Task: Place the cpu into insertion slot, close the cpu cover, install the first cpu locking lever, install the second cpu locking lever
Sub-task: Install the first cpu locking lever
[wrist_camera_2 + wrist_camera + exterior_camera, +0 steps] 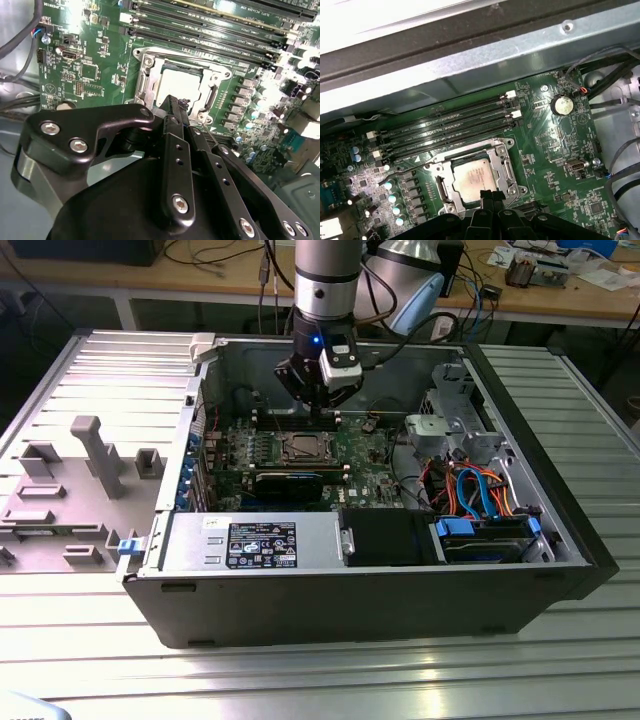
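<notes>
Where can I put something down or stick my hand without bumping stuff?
The ribbed table in front of the computer case is bare, and also on the exterior view's right of it. Inside is crowded: the gripper hangs over the cpu, memory slots alongside, cables near the drives.

Robotics lab bench, not an office: a robot arm [328,280] with its gripper [318,410] hangs over an opened desktop PC case [350,605], green motherboard [365,452] exposed, all on a ribbed aluminium table [300,675]. Grey fixture blocks [95,455] sit on the table at the exterior view's left. A wooden workbench [570,302] along the back carries loose cables [215,255] and small electronics [522,270].
</notes>
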`<move>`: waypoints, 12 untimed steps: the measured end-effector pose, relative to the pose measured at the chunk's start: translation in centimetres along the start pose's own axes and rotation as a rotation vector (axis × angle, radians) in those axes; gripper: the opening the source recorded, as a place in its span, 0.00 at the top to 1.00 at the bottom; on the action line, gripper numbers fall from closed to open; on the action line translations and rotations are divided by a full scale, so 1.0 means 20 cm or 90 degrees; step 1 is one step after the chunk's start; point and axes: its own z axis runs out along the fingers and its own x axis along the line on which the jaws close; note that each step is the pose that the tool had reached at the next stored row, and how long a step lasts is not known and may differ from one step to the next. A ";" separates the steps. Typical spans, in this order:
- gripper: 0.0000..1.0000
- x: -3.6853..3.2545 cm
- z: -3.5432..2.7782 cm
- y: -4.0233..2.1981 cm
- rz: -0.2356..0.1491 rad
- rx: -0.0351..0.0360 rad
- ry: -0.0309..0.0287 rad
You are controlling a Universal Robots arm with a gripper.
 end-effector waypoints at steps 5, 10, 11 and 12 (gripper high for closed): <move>0.89 0.000 0.001 0.000 -0.018 -0.0102 0.0018; 0.89 0.000 0.002 0.000 -0.046 -0.0152 0.0020; 0.89 0.000 0.002 0.000 -0.052 -0.0152 0.0019; 0.89 0.000 0.002 0.000 -0.060 -0.0154 0.0016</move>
